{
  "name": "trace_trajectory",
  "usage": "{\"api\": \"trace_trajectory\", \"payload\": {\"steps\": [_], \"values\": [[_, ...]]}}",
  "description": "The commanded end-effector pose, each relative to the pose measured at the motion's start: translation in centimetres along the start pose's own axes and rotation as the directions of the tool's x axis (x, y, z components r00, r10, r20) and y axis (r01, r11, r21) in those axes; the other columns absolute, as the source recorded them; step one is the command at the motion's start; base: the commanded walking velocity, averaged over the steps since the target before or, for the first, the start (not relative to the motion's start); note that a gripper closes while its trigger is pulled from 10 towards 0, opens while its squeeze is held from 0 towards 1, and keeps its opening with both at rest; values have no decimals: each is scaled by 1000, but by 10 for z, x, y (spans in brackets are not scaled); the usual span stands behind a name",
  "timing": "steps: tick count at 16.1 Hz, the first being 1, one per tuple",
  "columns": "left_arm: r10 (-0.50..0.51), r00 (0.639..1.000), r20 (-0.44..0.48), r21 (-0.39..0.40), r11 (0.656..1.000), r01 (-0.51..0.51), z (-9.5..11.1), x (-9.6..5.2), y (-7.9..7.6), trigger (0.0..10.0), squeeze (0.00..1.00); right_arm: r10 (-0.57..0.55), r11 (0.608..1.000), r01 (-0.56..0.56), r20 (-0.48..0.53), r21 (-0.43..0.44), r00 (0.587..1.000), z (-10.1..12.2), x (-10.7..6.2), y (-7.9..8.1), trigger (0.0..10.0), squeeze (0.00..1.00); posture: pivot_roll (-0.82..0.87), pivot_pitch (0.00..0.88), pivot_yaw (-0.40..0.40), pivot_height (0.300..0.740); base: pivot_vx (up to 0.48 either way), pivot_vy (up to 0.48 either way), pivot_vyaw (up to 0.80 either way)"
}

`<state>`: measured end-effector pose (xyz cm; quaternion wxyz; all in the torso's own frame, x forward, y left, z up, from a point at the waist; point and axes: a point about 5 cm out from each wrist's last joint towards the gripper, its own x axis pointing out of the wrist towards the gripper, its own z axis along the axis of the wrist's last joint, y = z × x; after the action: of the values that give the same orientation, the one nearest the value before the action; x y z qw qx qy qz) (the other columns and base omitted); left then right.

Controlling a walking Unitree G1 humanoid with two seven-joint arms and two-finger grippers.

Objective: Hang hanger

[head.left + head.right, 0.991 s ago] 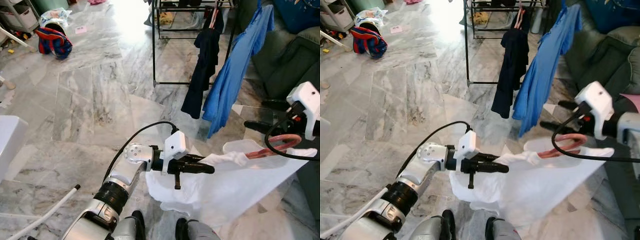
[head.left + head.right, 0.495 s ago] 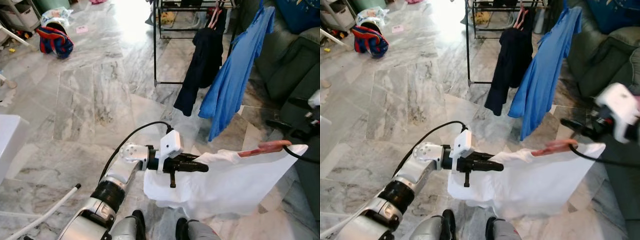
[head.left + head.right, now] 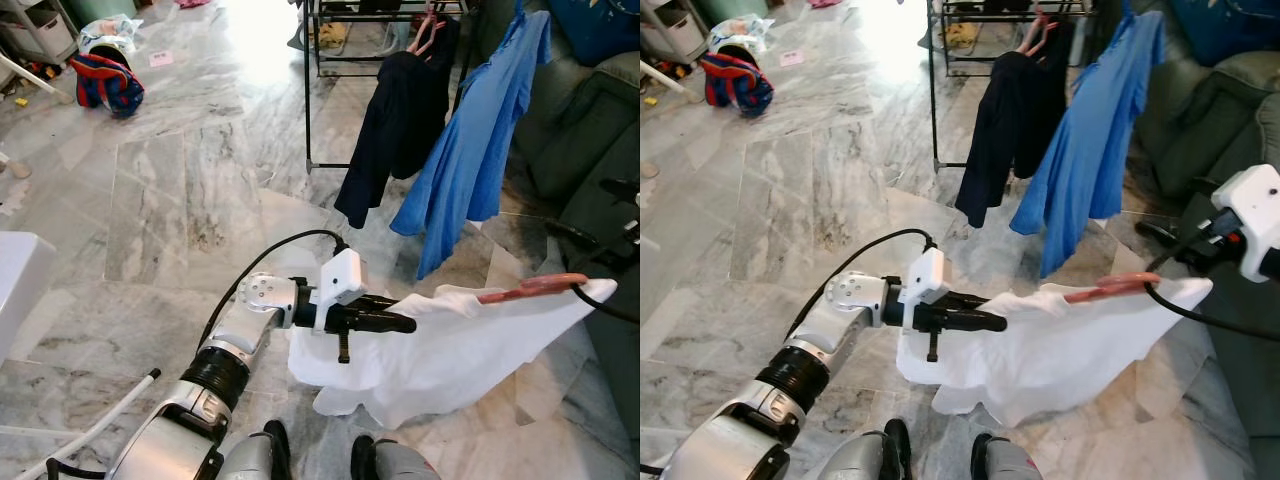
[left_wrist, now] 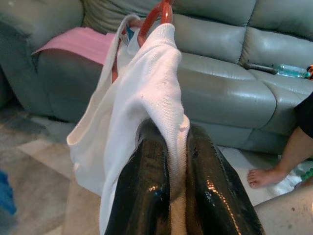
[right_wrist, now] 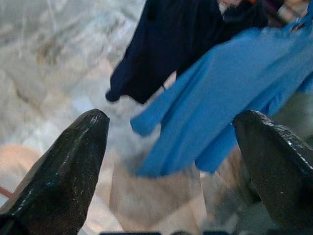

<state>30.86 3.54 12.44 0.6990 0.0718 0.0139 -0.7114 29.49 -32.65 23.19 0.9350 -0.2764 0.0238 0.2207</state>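
A white shirt [image 3: 450, 345] hangs between my two arms, low in front of me. My left gripper [image 3: 405, 324] is shut on one shoulder of it, and the cloth is pinched between both fingers [image 4: 146, 171]. A red hanger [image 3: 530, 290] sits inside the shirt [image 4: 146, 93], its red loop [image 4: 156, 14] sticking out at the far shoulder. My right gripper [image 3: 590, 212] is at the hanger's far end by the sofa. Its fingers [image 5: 73, 156] stand wide apart with nothing clamped between them.
A black drying rack [image 3: 310, 90] stands ahead with a navy garment [image 3: 395, 140] and a blue shirt [image 3: 470, 150] hanging on it. A grey-green sofa [image 3: 590, 110] lines the right side. A person's bare foot [image 4: 261, 176] is near it. A red and blue bag [image 3: 105, 82] lies far left.
My right arm has moved out to the right with nothing in its gripper, and the shirt's hem has lifted. The left gripper has kept its hold.
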Motion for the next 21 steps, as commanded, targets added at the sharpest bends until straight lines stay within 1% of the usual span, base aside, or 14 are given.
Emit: {"api": "trace_trajectory", "payload": {"steps": [1, 3, 4, 5, 6, 8, 9, 11, 12, 13, 15, 17, 19, 21], "values": [[24, 1000, -10, -19, 1000, -25, -8, -10, 0, 10000, 0, -57, 998, 57, 28, -2, 998, 4, 0, -2, 10000, 0, -177, 240, 26, 740, 0, 0, 0], [15, 1000, -10, -18, 1000, -15, -9, -8, -2, 10000, 0, -68, 998, 69, 45, -13, 997, 6, 8, 3, 10000, 0, -177, 240, 27, 740, 0, 0, 0], [5, 1000, -12, -15, 1000, -6, -9, -6, -3, 10000, 0, -60, 997, 63, 64, -33, 996, 11, 19, 9, 10000, 0, -176, 239, 27, 740, 0, 0, 0], [-4, 1000, -14, -12, 1000, 4, -9, -4, -4, 10000, 0, -47, 996, 52, 75, -66, 996, 17, 31, 15, 10000, 0, -176, 237, 27, 740, 0, 0, 0], [-7, 1000, -14, -11, 1000, 7, -9, -4, -5, 10000, 0, -42, 994, 49, 72, -97, 997, 21, 38, 18, 10000, 0, -175, 236, 25, 740, 0, 0, 0], [-14, 1000, -18, -1, 1000, 14, -8, -2, -4, 10000, 0, -55, 977, 57, 12, -206, 998, 21, 48, 20, 10000, 0, -169, 234, 20, 740, 0, 0, 0], [-14, 1000, -17, 1, 1000, 14, -8, -2, -4, 10000, 0, -82, 965, 73, -26, -253, 996, 20, 51, 17, 10000, 0, -166, 234, 19, 740, 0, 0, 0], [-11, 1000, -20, 2, 1000, 11, -8, -3, -4, 10000, 0, -104, 949, 87, -41, -302, 994, 23, 55, 14, 10000, 0, -164, 233, 16, 740, 0, 0, 0], [-10, 1000, -21, 3, 1000, 10, -8, -4, -4, 10000, 0, -110, 923, 80, -60, -376, 992, 27, 58, 13, 10000, 0, -161, 231, 16, 740, 0, 0, 0], [-10, 1000, -22, 4, 1000, 10, -9, -4, -4, 10000, 0, -107, 903, 65, -74, -425, 992, 28, 60, 14, 10000, 0, -160, 229, 16, 740, 0, 0, 0], [-12, 1000, -24, 6, 1000, 12, -9, -3, -4, 10000, 0, -65, 862, 18, -76, -507, 995, 34, 68, 21, 10000, 0, -162, 227, 20, 740, 0, 0, 0], [-16, 999, -28, 8, 1000, 16, -8, -2, -4, 10000, 0, -6, 838, -38, -78, -544, 997, 39, 72, 28, 10000, 0, -165, 226, 23, 740, 0, 0, 0], [-19, 999, -30, 10, 1000, 20, -8, -1, -4, 10000, 0, 45, 825, -80, -77, -559, 996, 44, 74, 35, 10000, 0, -166, 227, 24, 740, 0, 0, 0], [-24, 999, -29, 10, 1000, 24, -8, 0, -4, 10000, 0, 56, 818, -83, -66, -569, 996, 47, 77, 39, 10000, 0, -168, 227, 25, 740, 0, 0, 0]]}}
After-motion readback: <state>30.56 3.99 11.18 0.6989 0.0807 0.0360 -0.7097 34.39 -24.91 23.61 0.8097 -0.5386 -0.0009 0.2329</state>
